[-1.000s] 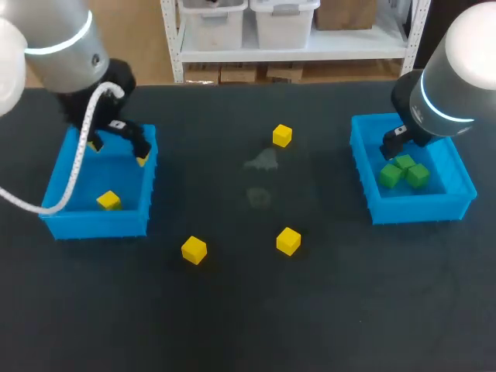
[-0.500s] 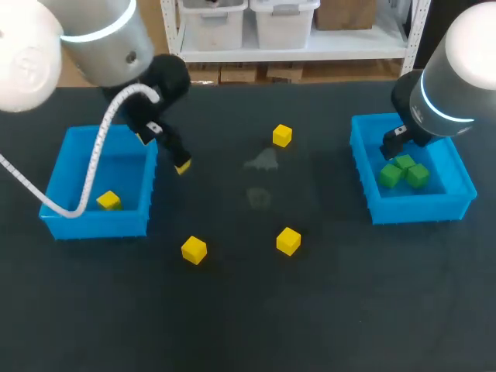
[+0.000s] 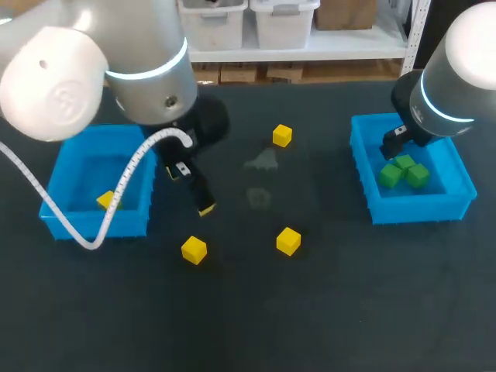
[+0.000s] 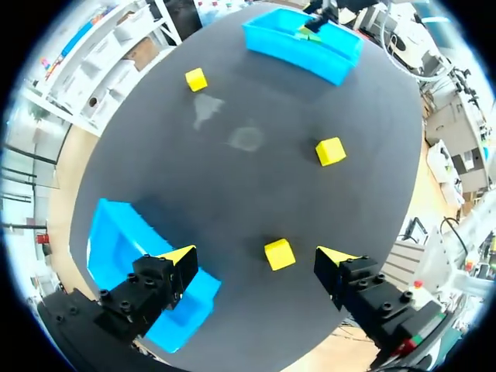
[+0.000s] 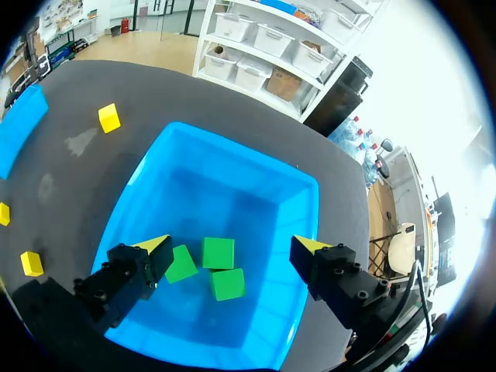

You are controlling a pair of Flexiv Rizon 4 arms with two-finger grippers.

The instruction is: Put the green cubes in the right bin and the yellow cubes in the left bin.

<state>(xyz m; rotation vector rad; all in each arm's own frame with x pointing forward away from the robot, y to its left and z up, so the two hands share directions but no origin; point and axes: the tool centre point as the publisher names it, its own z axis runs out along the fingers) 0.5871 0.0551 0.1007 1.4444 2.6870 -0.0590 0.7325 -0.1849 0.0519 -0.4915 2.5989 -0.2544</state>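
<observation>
— Checking head view: left gripper?
— Out of left bin now; yellow cube just ahead of its fingers.
— Left wrist?
— Spread wide, cube between them, untouched.
— Right wrist?
— Right gripper unchanged, spread over green cubes in right bin.

Dark table top: matt, near black, with an even, fine-grained look and no shine.
Pale smudges: two faint dull marks on the dark table top.
Left blue plastic bin: smooth moulded plastic with a slight sheen on the walls.
Right blue plastic bin: the same smooth plastic, the floor softly glossy.
Yellow cubes: smooth flat faces with little shine; material cannot be told.
Green cubes: smooth, matt faces.
Left arm: glossy white and grey shell.
Right arm: glossy pale shell and a black joint.
White cable: braided-looking sleeve.
Left gripper: matt black bodies with screw heads and smooth yellow tips.
Right gripper: the same finish.
</observation>
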